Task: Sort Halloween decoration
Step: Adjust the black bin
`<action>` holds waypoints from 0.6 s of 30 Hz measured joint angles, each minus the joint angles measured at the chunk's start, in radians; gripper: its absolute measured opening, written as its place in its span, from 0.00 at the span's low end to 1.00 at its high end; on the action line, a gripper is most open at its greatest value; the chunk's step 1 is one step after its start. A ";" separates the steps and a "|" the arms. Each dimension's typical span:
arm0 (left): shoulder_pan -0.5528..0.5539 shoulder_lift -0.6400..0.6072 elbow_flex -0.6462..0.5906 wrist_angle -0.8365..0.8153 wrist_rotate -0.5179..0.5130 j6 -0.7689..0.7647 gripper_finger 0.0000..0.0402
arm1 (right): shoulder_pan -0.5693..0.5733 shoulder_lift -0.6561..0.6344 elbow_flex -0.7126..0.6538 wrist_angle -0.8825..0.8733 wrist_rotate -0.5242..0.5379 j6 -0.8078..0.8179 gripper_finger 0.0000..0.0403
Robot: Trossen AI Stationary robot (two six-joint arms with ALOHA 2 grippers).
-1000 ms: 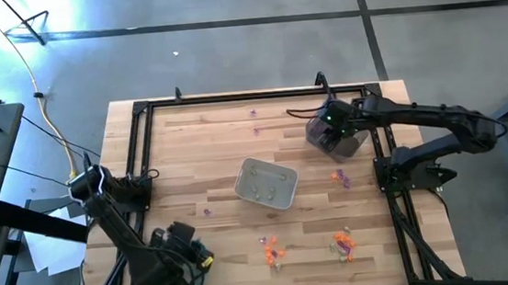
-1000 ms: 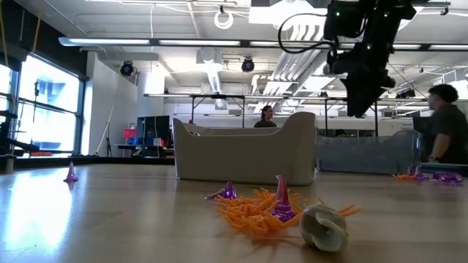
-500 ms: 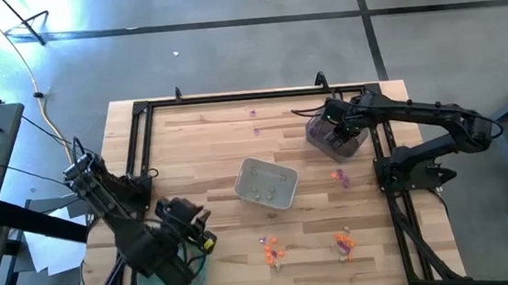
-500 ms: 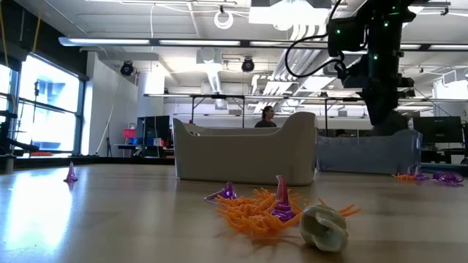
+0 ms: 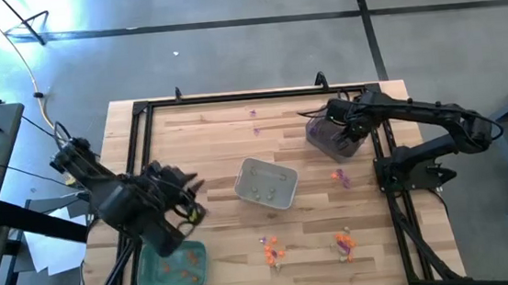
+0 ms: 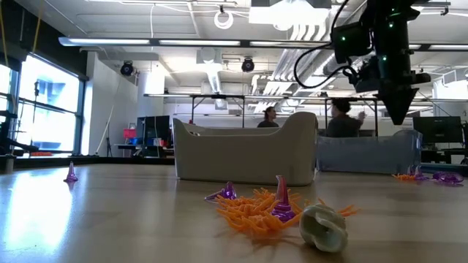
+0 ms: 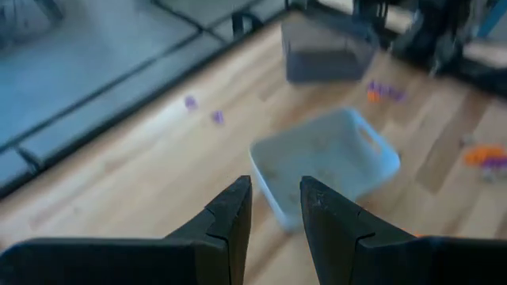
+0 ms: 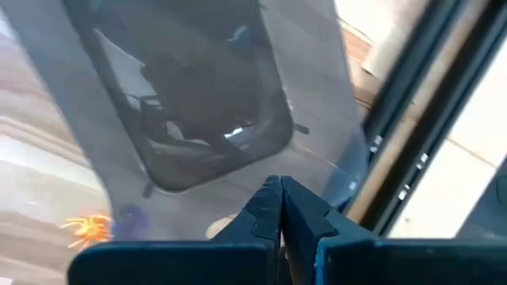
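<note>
The Halloween decoration lies scattered on the wooden table: an orange spiky heap (image 6: 252,210) with a purple cone (image 6: 281,199) and a pale trinket (image 6: 324,226) near the front edge, a second orange heap (image 5: 343,243), and orange and purple bits (image 5: 340,177) at the right. My left gripper (image 5: 194,198) hovers open over the table's left half, its fingers (image 7: 230,214) pointing at the pale grey tray (image 5: 267,183). My right gripper (image 6: 399,109) hangs shut, pointing down above the dark tray (image 5: 330,139); nothing is between its fingers (image 8: 269,202).
A green tray (image 5: 173,266) with orange pieces sits at the near left corner. Small purple bits lie at the far edge (image 5: 254,113) and left of centre (image 5: 207,211). A black frame (image 5: 141,111) borders the table. A person moves in the room behind it.
My left gripper has risen from over the green tray and swung toward the table's middle, uncovering that tray. My right gripper has shut and drifted toward the table's right edge above the dark tray.
</note>
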 joint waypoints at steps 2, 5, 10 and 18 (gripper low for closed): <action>0.006 -0.039 0.000 0.000 -0.038 0.029 0.24 | -0.019 0.000 0.000 -0.013 0.000 0.001 0.00; 0.011 -0.097 0.000 0.000 -0.081 0.073 0.24 | -0.041 0.000 0.000 -0.016 -0.017 0.002 0.00; 0.013 -0.172 0.000 0.000 -0.138 0.125 0.24 | -0.068 0.025 0.000 -0.019 -0.033 0.001 0.00; 0.013 -0.247 0.000 0.000 -0.215 0.221 0.24 | -0.126 0.166 0.000 -0.004 -0.020 -0.059 0.00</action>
